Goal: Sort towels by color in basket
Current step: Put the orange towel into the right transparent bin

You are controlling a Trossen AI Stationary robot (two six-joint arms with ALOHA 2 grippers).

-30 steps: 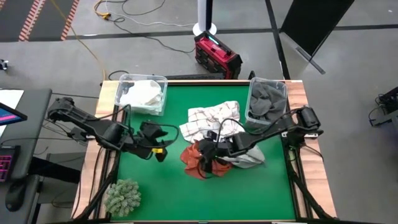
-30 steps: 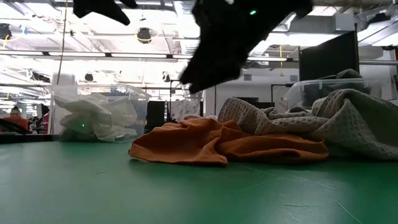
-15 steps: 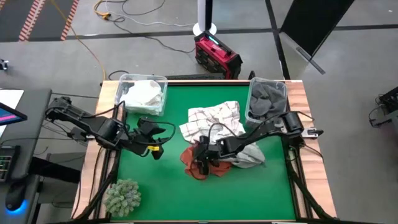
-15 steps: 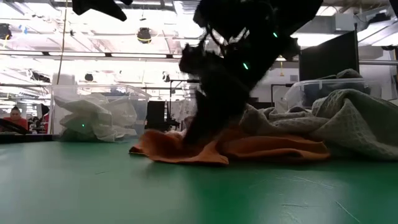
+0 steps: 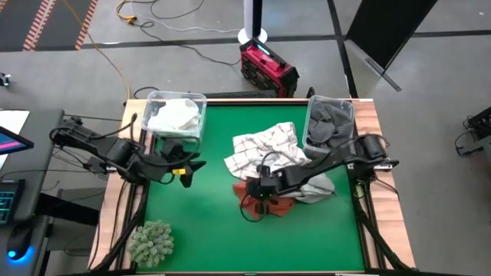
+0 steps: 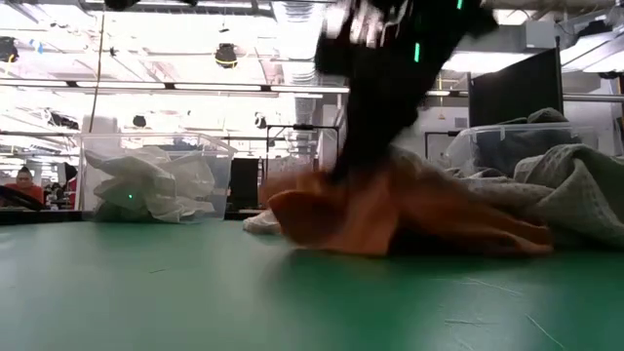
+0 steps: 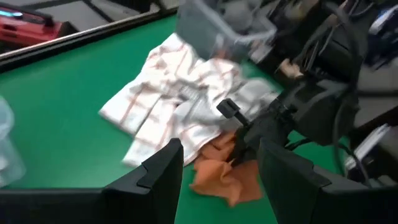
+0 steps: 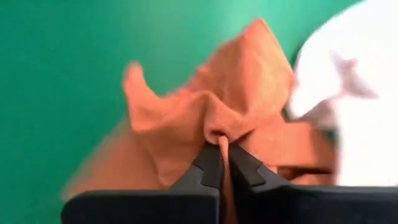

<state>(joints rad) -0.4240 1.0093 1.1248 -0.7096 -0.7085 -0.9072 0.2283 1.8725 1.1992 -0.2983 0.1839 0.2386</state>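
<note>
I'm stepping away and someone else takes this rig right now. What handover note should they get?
Right gripper: shut on the rust-orange towel, pinching a fold mid-table.
Left gripper: open, holding nothing, beside the left bin.
Done: white towels are in the left bin; dark grey towels are in the right bin.
Left: the checked towel and the light grey towel lie loose on the table against the orange one.
The fuzzy green clump sits at the near left corner.
</note>
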